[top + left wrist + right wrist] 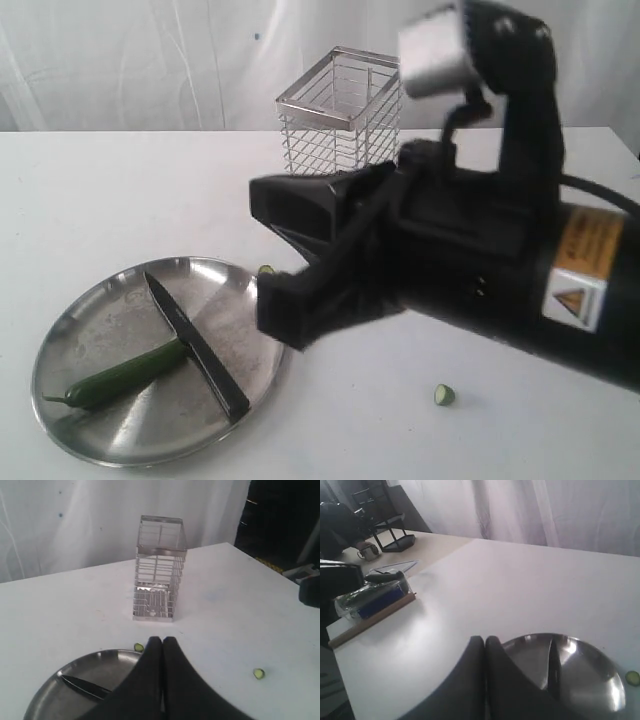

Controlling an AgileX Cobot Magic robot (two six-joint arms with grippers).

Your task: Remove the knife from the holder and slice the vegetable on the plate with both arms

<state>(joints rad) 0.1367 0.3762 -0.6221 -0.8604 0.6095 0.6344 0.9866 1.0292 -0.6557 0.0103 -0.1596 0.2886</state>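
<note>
The left end effector (162, 642) had its fingers pressed together and held nothing. It hung above the near rim of the plate (47, 695). The right end effector (484, 642) was also pressed together and empty, beside the same plate.

The knife (195, 345) was out of the holder (340, 125). It lay flat on the plate, across the thick end of the vegetable (125, 375), with its black handle close to the rim.

I judged the main danger to be the grasp. Both end effectors would first need to spread, and a thin handle lying flat on scuffed steel gives little to take hold of. Fingers coming down on it could push it sideways, so that the blade drags the vegetable or the plate slides on the worktop (100, 200). The vegetable is round and slender, so it could roll when pressed. Both end effectors were near one plate, and they could strike each other if they went down together.

Around them, the wire holder stood empty, well apart behind the plate. One cut slice (266, 270) lay just beside the rim and another (444, 395) lay farther off; neither blocked the way. A wooden board with a wrapped bundle (372, 600) sat at the left edge. In the exterior view the right arm (500, 270) hid the middle of the worktop.
</note>
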